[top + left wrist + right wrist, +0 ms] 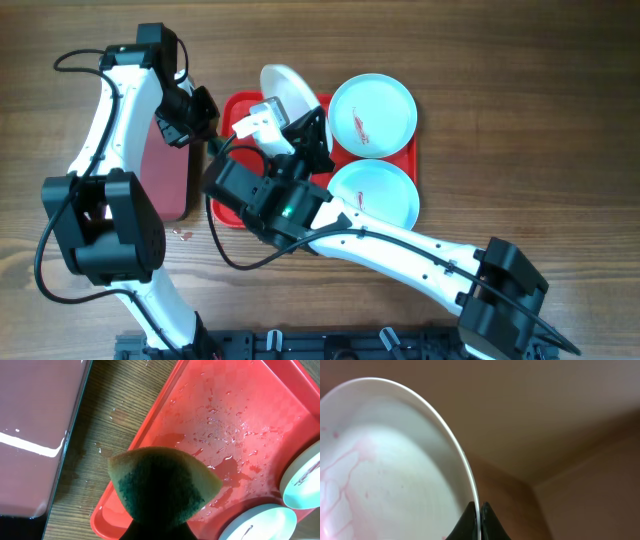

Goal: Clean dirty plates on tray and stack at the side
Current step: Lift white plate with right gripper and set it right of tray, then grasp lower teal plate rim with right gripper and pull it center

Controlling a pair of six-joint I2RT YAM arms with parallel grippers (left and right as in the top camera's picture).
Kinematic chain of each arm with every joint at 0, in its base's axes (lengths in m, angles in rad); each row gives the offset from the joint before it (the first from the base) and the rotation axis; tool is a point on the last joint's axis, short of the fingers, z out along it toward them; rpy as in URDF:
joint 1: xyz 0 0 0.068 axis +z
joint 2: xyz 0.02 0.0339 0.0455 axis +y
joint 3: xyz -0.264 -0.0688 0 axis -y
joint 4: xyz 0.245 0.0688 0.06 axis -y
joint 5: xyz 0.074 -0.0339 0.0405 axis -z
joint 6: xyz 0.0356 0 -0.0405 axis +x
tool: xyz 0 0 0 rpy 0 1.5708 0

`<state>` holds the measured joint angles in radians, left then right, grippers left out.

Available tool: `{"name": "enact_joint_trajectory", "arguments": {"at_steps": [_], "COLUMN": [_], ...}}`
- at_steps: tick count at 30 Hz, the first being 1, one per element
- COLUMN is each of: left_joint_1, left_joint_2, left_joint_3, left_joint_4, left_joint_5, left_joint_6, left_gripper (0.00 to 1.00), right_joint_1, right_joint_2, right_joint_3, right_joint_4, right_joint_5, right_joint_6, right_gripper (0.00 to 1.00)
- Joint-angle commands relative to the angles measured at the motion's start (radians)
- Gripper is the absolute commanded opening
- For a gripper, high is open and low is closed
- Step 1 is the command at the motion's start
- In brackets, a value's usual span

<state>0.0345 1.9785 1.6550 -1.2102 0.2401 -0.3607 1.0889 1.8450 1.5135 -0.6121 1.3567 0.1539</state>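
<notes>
One white plate [285, 88], steeply aslant

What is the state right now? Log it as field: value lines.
white plate: tilted up, rim pinched in right gripper, reddish smears
blue plates: two, on tray, thin red marks
sponge: held by left gripper, over tray's left rim
tray: red, wet with droplets
maroon tray: left of red tray
</notes>
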Motion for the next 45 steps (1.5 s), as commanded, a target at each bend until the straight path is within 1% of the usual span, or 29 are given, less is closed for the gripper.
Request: {"name": "enact_joint_trajectory", "arguments": {"at_steps": [1,2,4,6,8,9,11,14,16,18,21,24,26,28,30,32,35,36,37,38,39,40,41,42,43,45], "left_joint_1": [-0.005,-0.005,-0.005,-0.01,-0.027,-0.04,-0.077,-0.14,-0.171,-0.195,-0.208,-0.209,-0.209,-0.209,-0.209,-0.209,-0.209,-0.209,-0.209,-0.209,-0.209,-0.209,-0.209,-0.209,-0.209,-0.209], "left_joint_2": [-0.002,-0.002,-0.002,-0.002,-0.002,-0.002,-0.002,-0.002,-0.002,-0.002,-0.002,-0.002,-0.002,-0.002,-0.002,-0.002,-0.002,-0.002,-0.002,-0.002,-0.002,-0.002,-0.002,-0.002,-0.002,-0.002], "left_joint_3": [-0.005,-0.005,-0.005,-0.005,-0.005,-0.005,-0.005,-0.005,-0.005,-0.005,-0.005,-0.005,-0.005,-0.005,-0.005,-0.005,-0.005,-0.005,-0.005,-0.005,-0.005,-0.005,-0.005,-0.005,-0.005,-0.005], "left_joint_4": [0.003,0.003,0.003,-0.002,0.005,0.011,0.015,0.026,0.039,0.053,0.057,0.057,0.056,0.056,0.056,0.055,0.055,0.056,0.056,0.055,0.055,0.055,0.055,0.055,0.055,0.055], "left_joint_5": [-0.002,-0.002,-0.002,-0.006,-0.007,-0.014,-0.062,-0.09,-0.089,-0.09,-0.093,-0.105,-0.108,-0.108,-0.108,-0.107,-0.108,-0.108,-0.108,-0.108,-0.108,-0.108,-0.108,-0.108,-0.108,-0.108], "left_joint_6": [-0.015,-0.015,-0.014,-0.014,-0.013,-0.01,-0.01,-0.011,-0.011,-0.011,-0.012,-0.014,-0.014,-0.014,-0.014,-0.014,-0.014,-0.014,-0.014,-0.014,-0.014,-0.014,-0.014,-0.014,-0.014,-0.014], "left_gripper": [0.04,0.04,0.04,0.04,0.04,0.04,0.04,0.04,0.04,0.04,0.04,0.04,0.04,0.04,0.04,0.04,0.04,0.04,0.04,0.04,0.04,0.04,0.04,0.04,0.04,0.04], "right_joint_1": [-0.039,-0.056,-0.137,-0.247,-0.362,-0.438,-0.591,-0.85,-1.005,-1.145,-1.285,-1.332,-1.332,-1.332,-1.332,-1.332,-1.345,-1.353,-1.365,-1.376,-1.388,-1.392,-1.392,-1.391,-1.388,-1.363], "right_joint_2": [-0.005,-0.006,-0.037,-0.102,-0.176,-0.22,-0.288,-0.32,-0.315,-0.308,-0.286,-0.277,-0.277,-0.277,-0.277,-0.277,-0.277,-0.277,-0.277,-0.277,-0.277,-0.278,-0.278,-0.278,-0.285,-0.313], "right_joint_3": [0.01,0.01,0.01,0.01,0.01,0.01,0.01,0.01,-0.017,-0.066,-0.15,-0.3,-0.425,-0.534,-0.619,-0.66,-0.669,-0.669,-0.669,-0.669,-0.669,-0.668,-0.663,-0.647,-0.613,-0.56], "right_joint_4": [-0.11,-0.146,-0.242,-0.259,-0.266,-0.271,-0.293,-0.374,-0.404,-0.399,-0.367,-0.261,-0.159,-0.036,0.052,0.085,0.097,0.109,0.121,0.132,0.149,0.166,0.18,0.178,0.136,0.049], "right_joint_5": [-0.288,-0.362,-0.609,-0.869,-1.054,-1.148,-1.303,-1.429,-1.443,-1.442,-1.439,-1.424,-1.371,-1.343,-1.283,-1.249,-1.213,-1.212,-1.213,-1.213,-1.223,-1.274,-1.364,-1.503,-1.659,-1.811], "right_joint_6": [0.185,0.219,0.301,0.293,0.289,0.265,0.235,0.207,0.187,0.186,0.186,0.19,0.241,0.247,0.276,0.28,0.301,0.292,0.292,0.294,0.294,0.28,0.225,0.142,0.107,0.092], "right_gripper": [0.04,0.04,0.04,0.04,0.04,0.04,0.04,0.04,0.04,0.04,0.04,0.04,0.04,0.04,0.04,0.04,0.04,0.08,0.16,0.18,0.22,0.36,0.4,0.43,0.45,0.45]}}
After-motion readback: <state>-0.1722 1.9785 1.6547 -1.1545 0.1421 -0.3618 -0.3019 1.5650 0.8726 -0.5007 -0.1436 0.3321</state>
